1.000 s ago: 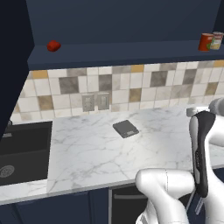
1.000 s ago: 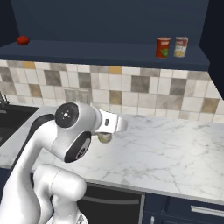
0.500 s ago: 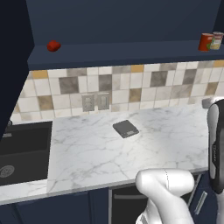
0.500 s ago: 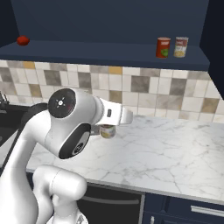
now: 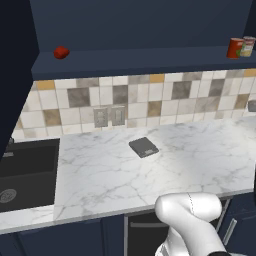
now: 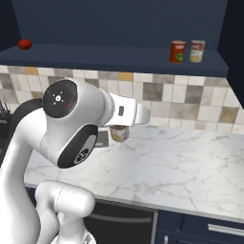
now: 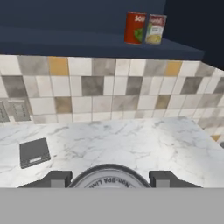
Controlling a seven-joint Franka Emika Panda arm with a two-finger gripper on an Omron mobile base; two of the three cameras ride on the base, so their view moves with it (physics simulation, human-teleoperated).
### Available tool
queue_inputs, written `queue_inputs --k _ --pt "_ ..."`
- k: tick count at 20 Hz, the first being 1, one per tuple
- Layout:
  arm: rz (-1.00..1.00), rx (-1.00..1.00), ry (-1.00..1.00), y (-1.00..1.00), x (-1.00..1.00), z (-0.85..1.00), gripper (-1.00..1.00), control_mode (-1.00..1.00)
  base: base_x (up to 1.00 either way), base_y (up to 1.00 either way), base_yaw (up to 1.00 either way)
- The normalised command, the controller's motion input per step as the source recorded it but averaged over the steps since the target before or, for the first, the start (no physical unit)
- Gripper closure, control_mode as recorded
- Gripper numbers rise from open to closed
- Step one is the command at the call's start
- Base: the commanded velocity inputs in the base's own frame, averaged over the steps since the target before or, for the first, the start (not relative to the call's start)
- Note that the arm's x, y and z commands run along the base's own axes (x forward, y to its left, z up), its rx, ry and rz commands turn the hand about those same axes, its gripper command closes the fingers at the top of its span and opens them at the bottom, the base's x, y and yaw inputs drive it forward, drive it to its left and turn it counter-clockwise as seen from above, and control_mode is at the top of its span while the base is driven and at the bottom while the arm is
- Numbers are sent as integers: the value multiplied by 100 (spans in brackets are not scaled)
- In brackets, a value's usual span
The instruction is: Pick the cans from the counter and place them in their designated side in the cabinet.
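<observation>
The gripper [image 7: 109,178] is closed around a can [image 7: 109,180], its two dark fingertips [image 7: 57,178] pressed to either side of the silver lid with embossed lettering; the right base view shows the same can [image 6: 119,133] hanging under the hand, above the white marble counter [image 6: 190,162], with a yellowish label. Two more cans, a red one [image 6: 177,51] and a pale-labelled one [image 6: 197,51], stand upright just beside each other at the right end of the navy cabinet [image 6: 119,55] shelf.

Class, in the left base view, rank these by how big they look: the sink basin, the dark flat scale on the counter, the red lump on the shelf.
1. Sink basin, largest though partly cut off.
2. Scale.
3. Red lump, smallest; it sits farther back, so true size is unsure.
</observation>
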Motion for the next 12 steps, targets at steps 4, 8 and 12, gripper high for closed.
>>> queue_inputs --k 4,8,12 --pt "0 0 -12 -2 -9 33 100 -100 0 0 0" --pt "0 0 -11 0 -6 35 100 -100 0 0 0" --pt "0 0 -11 0 -5 36 100 -100 0 0 0"
